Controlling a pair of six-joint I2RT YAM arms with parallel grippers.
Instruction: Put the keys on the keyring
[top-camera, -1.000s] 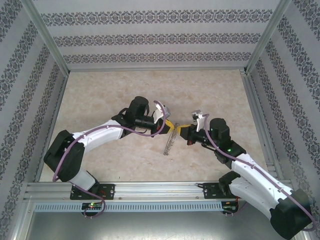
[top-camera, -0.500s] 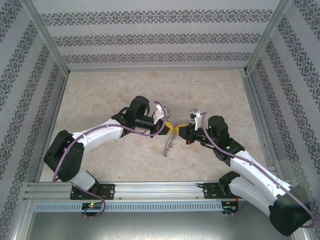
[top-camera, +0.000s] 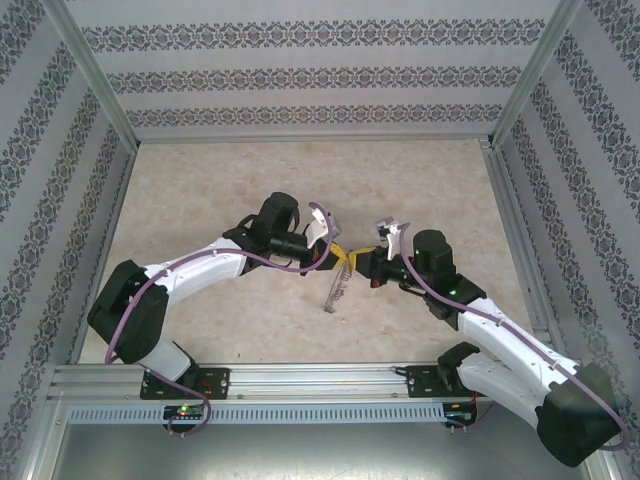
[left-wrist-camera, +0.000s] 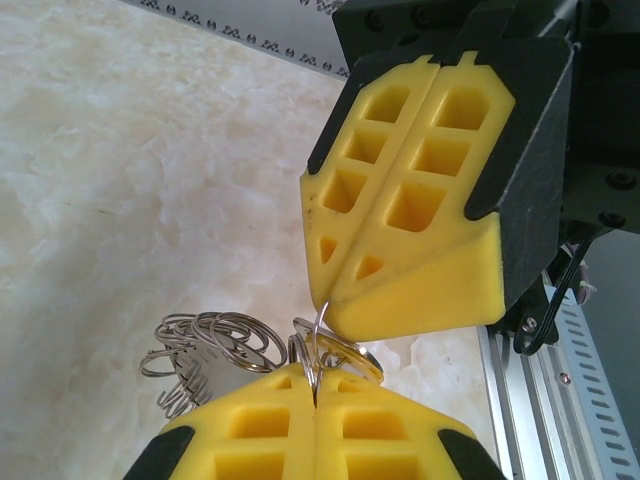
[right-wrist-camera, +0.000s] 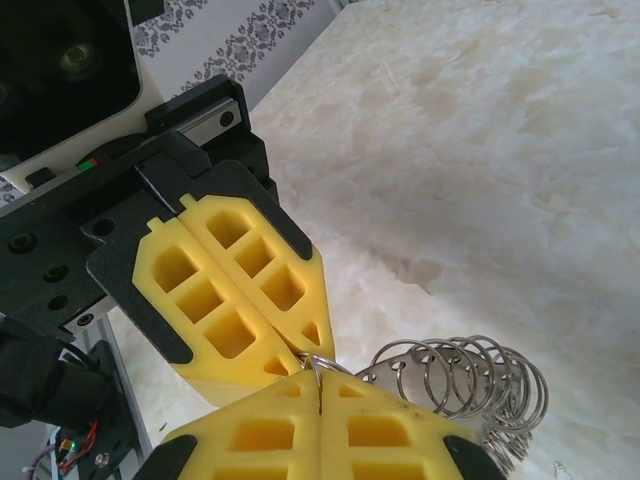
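The keyring (top-camera: 335, 288), a bunch of small silvery rings on a thin wire, hangs above the table between my two grippers. My left gripper (top-camera: 340, 254) is shut on its wire; in the left wrist view that gripper (left-wrist-camera: 316, 392) pinches thin loops, with the bunch of the keyring (left-wrist-camera: 205, 345) off to the left. My right gripper (top-camera: 360, 262) is shut too, tip to tip with the left, and clamps a thin wire loop (right-wrist-camera: 318, 375). A small flat piece with a yellow-gold rim, possibly the key (left-wrist-camera: 362, 358), sits between the tips. Beside the right gripper (right-wrist-camera: 318, 392) spreads the keyring (right-wrist-camera: 470, 380).
The marble-patterned table (top-camera: 300, 180) is walled by patterned panels on three sides. An aluminium rail (top-camera: 300, 378) runs along the near edge, under both arm bases. The rail (left-wrist-camera: 545, 390) also shows at the right edge of the left wrist view.
My right gripper has moved only slightly left, its tip against the left gripper's tip. The left arm has held still and the hanging keyring has barely shifted.
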